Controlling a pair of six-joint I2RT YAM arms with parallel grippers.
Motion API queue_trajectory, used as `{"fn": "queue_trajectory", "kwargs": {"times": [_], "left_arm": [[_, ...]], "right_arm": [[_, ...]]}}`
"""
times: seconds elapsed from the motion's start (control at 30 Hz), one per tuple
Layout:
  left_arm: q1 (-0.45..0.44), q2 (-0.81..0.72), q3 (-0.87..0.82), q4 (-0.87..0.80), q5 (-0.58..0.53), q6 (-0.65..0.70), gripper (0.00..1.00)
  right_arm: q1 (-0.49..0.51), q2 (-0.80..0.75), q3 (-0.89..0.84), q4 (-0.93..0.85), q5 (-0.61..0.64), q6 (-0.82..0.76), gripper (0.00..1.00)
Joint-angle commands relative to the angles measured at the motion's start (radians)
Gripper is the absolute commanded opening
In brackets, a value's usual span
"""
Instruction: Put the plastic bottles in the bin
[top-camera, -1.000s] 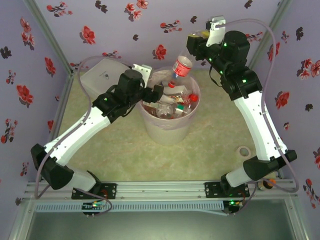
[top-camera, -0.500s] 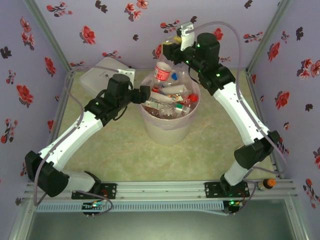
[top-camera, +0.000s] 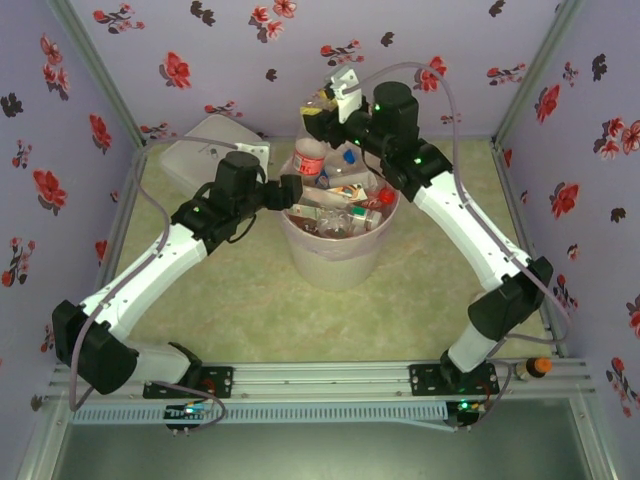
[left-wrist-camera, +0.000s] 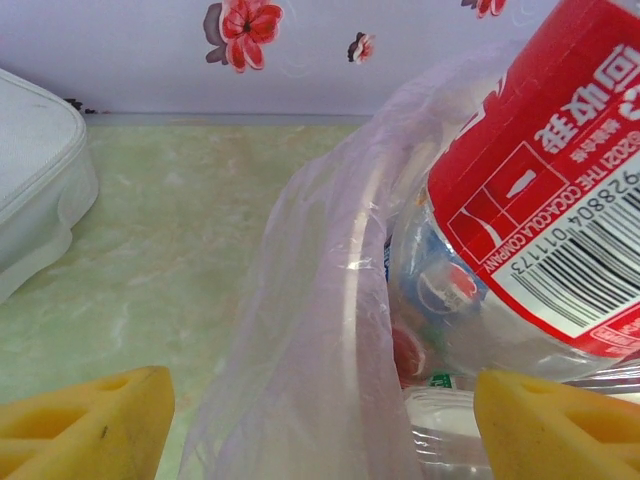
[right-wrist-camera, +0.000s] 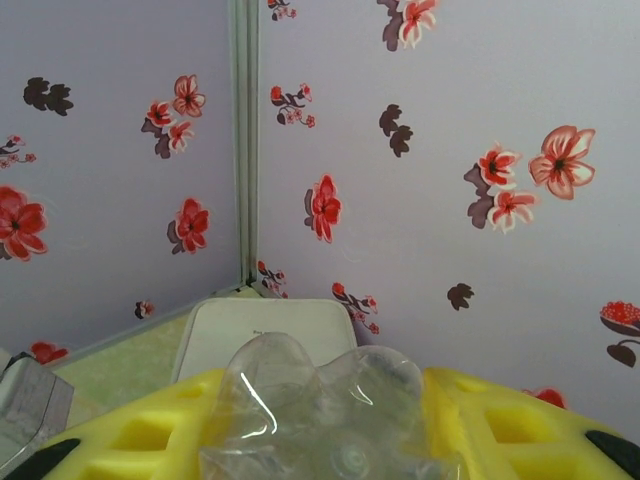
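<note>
Lilac walls (top-camera: 220, 60) printed with red and dark flowers close in a pale green marbled table (top-camera: 250, 300). Both arms reach from the near rail toward the middle: the left arm (top-camera: 150, 270) slants up from the near left, and the right arm (top-camera: 470, 230) climbs from the near right and bends over toward the far wall.

Between them stands the bin (top-camera: 335, 262), a pale round bucket lined with a thin pinkish bag. A white case (top-camera: 195, 150) with rounded corners lies flat in the far left corner, apart from the bin.

Inside the bin lies a heap of plastic bottles (top-camera: 345, 205) with red, blue and white labels and caps.

A red-labelled bottle (top-camera: 308, 158) hangs over the bin's far left rim. The right gripper (top-camera: 318, 118) grasps it by its upper end. In the right wrist view the yellow fingers (right-wrist-camera: 150, 430) are clenched on either side of the clear, crumpled plastic.

At the bin's left rim sits the left gripper (top-camera: 300, 190). Its wrist view shows the fingertips (left-wrist-camera: 90, 420) spread wide and released, with the bag's edge between them and nothing grasped.
</note>
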Motion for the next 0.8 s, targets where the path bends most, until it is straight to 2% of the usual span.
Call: {"fn": "queue_trajectory", "kwargs": {"times": [0.0,0.17,0.33,0.43,0.6,0.77], "left_arm": [[0.001,-0.016,0.009,0.058,0.05,-0.024,0.79],[0.013,-0.021,0.03,0.062,0.067,-0.022,0.79],[0.022,-0.028,0.044,0.067,0.08,-0.021,0.78],[0.024,-0.028,0.049,0.067,0.08,-0.021,0.78],[0.029,-0.028,0.077,0.066,0.09,-0.015,0.78],[0.031,-0.038,0.099,0.063,0.09,-0.003,0.78]], "right_arm": [[0.023,0.036,-0.083,-0.3,-0.045,-0.077,0.0],[0.034,0.068,-0.141,-0.36,-0.045,-0.067,0.0],[0.035,0.063,-0.197,-0.334,-0.079,-0.029,0.0],[0.032,0.043,-0.186,-0.306,-0.046,-0.02,0.0],[0.033,0.002,-0.066,-0.224,0.046,-0.008,0.0],[0.044,-0.033,-0.035,-0.102,0.116,-0.093,0.0]]}}
